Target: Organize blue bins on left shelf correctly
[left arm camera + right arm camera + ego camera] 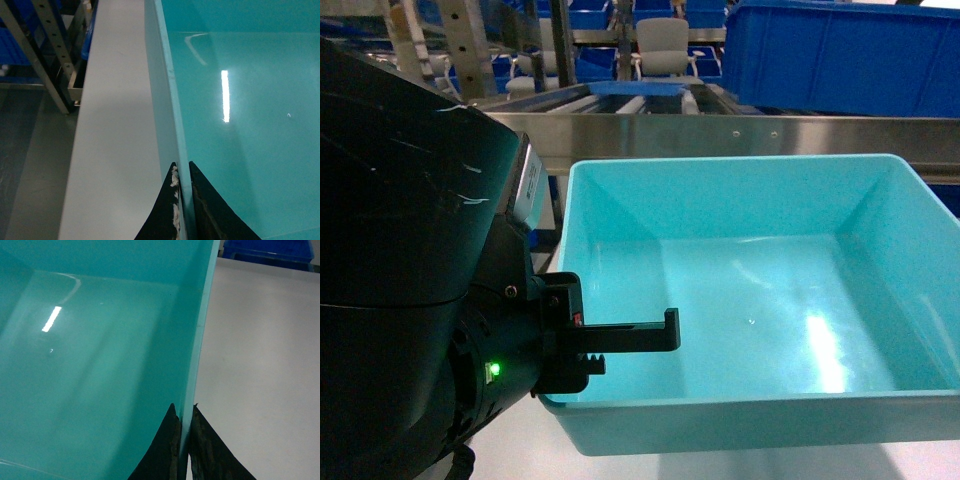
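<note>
White table bears turquoise bin; dark blue crate behind.

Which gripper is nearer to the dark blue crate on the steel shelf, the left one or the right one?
Probably right. The dark blue crate sits upper right in the head view. The right gripper clamps the turquoise bin's right wall, on that side; the left gripper clamps its left wall, farther away.

Head cam looks forward and slightly down, left arm housing blocking its left third. Both wrist cams sit very close, looking along opposite side walls of the turquoise bin; all three share its interior.
</note>
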